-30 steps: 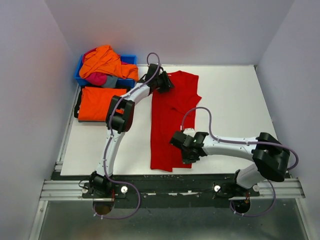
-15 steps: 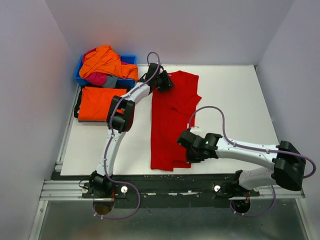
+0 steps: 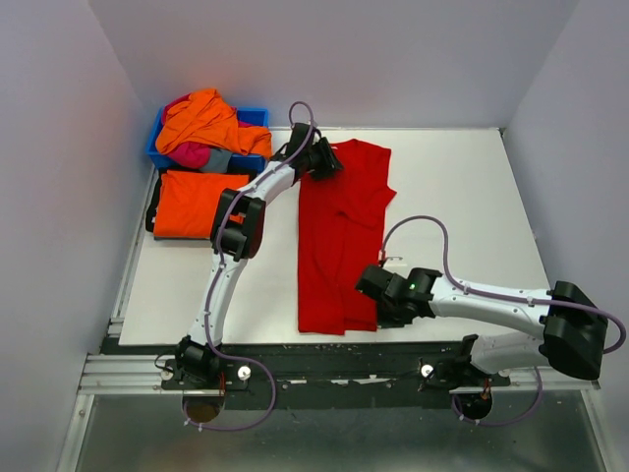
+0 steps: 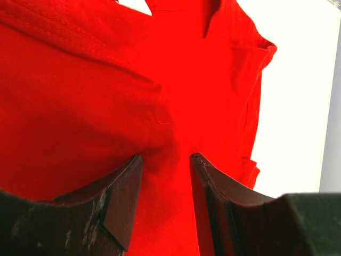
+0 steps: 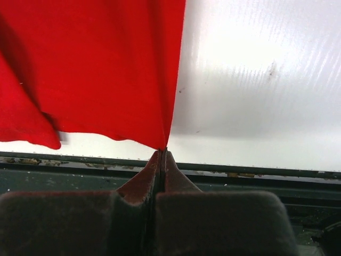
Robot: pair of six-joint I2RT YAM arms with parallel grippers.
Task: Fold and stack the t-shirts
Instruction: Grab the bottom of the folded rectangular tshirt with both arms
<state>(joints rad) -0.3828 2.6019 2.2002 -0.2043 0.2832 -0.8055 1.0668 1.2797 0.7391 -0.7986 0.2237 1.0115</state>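
Note:
A bright red t-shirt (image 3: 339, 226) lies lengthwise on the white table (image 3: 462, 206), its sides folded in. My left gripper (image 3: 327, 163) rests on the shirt's far end by the collar. In the left wrist view the left gripper (image 4: 166, 157) is open, its dark fingers (image 4: 120, 202) apart with red cloth (image 4: 106, 106) bunched at their tips. My right gripper (image 3: 377, 317) is at the shirt's near right corner. The right wrist view shows the right gripper (image 5: 162, 152) shut on that corner of the red cloth (image 5: 96, 64), close to the table's near edge.
A blue bin (image 3: 257, 116) at the back left holds a heap of orange, pink and grey shirts (image 3: 201, 123). A folded orange t-shirt (image 3: 192, 202) lies on the table in front of it. A metal rail (image 3: 334, 364) runs along the near edge.
My right gripper has moved right and toward the near edge and closed on the shirt's bottom right corner, which now sits pulled outward. The left arm has not moved.

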